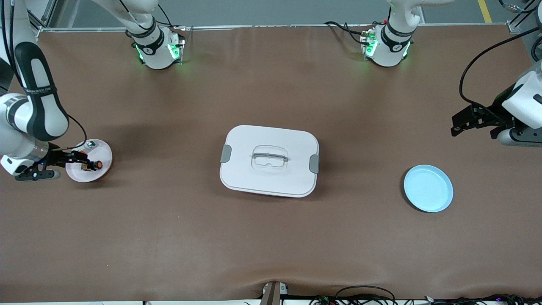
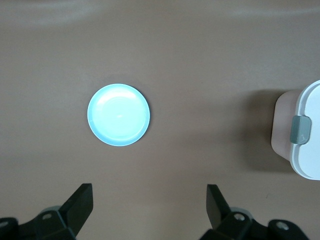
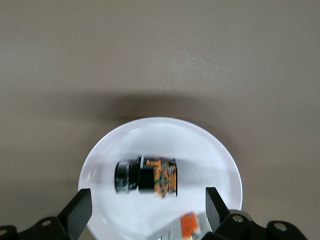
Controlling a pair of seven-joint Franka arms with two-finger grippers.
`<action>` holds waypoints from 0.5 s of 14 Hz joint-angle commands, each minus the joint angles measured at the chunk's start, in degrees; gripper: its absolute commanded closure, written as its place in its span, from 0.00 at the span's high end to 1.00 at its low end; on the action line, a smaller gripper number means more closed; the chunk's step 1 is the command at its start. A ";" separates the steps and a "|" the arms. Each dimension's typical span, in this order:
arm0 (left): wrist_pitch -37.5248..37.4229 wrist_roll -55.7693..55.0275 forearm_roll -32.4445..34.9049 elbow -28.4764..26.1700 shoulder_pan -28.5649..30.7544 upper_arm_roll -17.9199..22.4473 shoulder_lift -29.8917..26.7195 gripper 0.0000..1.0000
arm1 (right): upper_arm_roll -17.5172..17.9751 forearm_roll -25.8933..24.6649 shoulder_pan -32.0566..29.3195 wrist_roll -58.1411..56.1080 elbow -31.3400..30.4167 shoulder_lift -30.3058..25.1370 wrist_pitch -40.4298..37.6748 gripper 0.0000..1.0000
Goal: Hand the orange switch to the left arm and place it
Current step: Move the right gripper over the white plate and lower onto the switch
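Hovering right gripper (image 1: 87, 163) over white plate (image 1: 101, 149), jaws spread, nothing grasped. Orange switch (image 3: 146, 176) lying on that plate at right arm's end, 9 o'clock of box (image 1: 269, 160). Left gripper (image 1: 459, 123) waits released above table, 1 o'clock of blue plate (image 1: 428, 188). Pickup, handover, placing all left.

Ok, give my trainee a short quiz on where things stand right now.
1. True or false: the orange switch lies on the white plate.
2. What stands on the table between the white plate and the blue plate?
3. Which gripper is over the switch: A) left gripper, B) right gripper?

Key:
1. True.
2. The box.
3. B; its fingers are open above the switch, not yet gripping. The left gripper waits open near the blue plate.
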 commanded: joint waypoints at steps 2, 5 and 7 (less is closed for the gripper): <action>-0.65 0.29 -0.14 0.12 0.20 -0.07 -0.61 1.00 | 0.81 0.98 -0.84 -2.57 0.72 2.29 1.67 1.00; -0.65 0.29 -0.14 0.12 0.20 -0.07 -0.61 1.00 | 0.90 1.07 -0.67 -2.66 0.72 3.26 1.67 1.00; -0.65 0.29 -0.14 0.04 0.20 -0.07 -0.61 1.00 | 0.90 1.07 -0.67 -2.66 0.72 3.61 1.67 1.00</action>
